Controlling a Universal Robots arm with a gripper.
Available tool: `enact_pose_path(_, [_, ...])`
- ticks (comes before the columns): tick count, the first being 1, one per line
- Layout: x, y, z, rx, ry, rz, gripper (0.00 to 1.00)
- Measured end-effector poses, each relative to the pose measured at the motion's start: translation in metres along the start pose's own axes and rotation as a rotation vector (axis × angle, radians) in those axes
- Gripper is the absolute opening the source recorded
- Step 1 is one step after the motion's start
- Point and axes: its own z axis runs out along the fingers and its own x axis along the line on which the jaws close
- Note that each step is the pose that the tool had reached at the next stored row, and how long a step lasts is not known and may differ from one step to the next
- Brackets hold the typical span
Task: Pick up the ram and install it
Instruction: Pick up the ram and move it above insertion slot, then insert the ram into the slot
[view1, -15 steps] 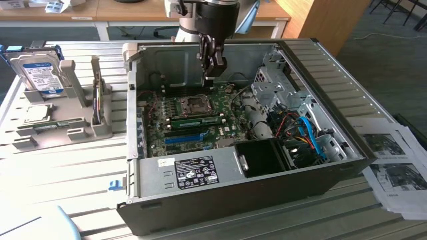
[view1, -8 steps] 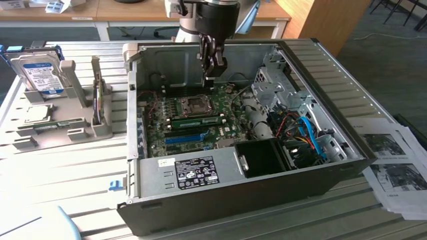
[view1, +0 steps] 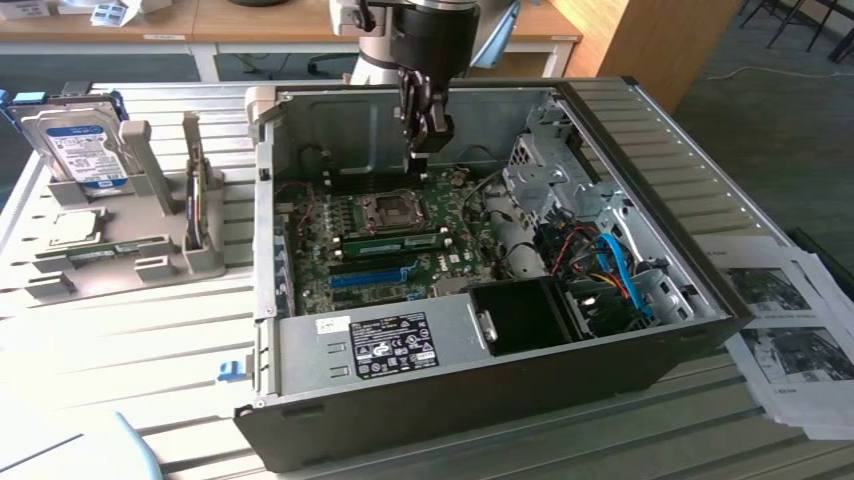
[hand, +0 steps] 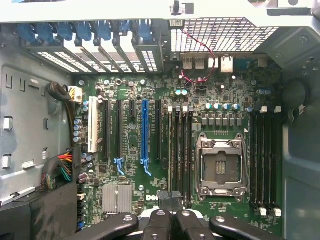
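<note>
Open case (view1: 694, 230): ram (view1: 395, 243) beneath claw (view1: 430, 148)

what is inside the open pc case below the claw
A green motherboard with an empty cpu socket, a long blue slot and a ram stick beside the socket. The black shroud and blue cables cover one corner, hiding what lies under them.

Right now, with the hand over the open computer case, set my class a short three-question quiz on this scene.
1. True or false: the hand hangs over the motherboard.
2. The hard drive stands: A) on the motherboard; B) in the grey holder; C) in the hand.
3. Fill in: the green ram sits between the CPU socket and the ___ slot.
Key: 1 true; 2 B; 3 blue.
</note>
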Motion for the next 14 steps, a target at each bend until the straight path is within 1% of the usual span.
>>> enact_pose_path(14, [0.0, 0.0, 0.0, 0.0, -0.0007, 0.0, 0.09])
